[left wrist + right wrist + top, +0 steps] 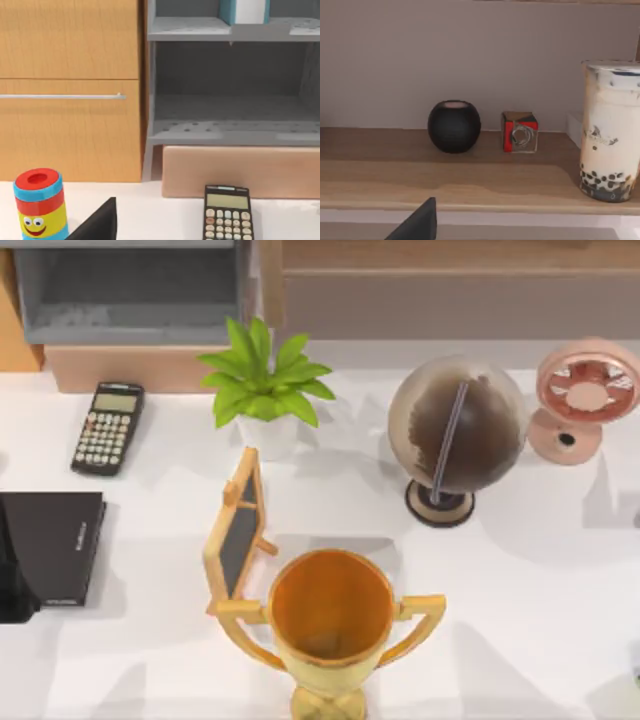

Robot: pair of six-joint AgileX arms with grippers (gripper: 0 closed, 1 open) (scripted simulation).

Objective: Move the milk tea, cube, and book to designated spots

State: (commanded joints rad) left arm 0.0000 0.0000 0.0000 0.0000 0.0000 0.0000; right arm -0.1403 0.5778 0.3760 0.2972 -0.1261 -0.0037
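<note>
Milk tea [611,131] and cube [520,131] stand on a wooden shelf [445,180], cube beside a black speaker [454,125]; book [245,11] upright on grey shelving [190,27]; jaws' state cannot be told

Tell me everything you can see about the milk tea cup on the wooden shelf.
The tall clear plastic cup of milk tea stands upright on the light wooden shelf, seen in the right wrist view. Its contents look creamy beige with brownish streaks, dark tapioca pearls are gathered at the bottom, and a pale lid with a dark mark closes the top. It stands apart from the red cube and the round black speaker; nothing but the shelf touches it.
</note>
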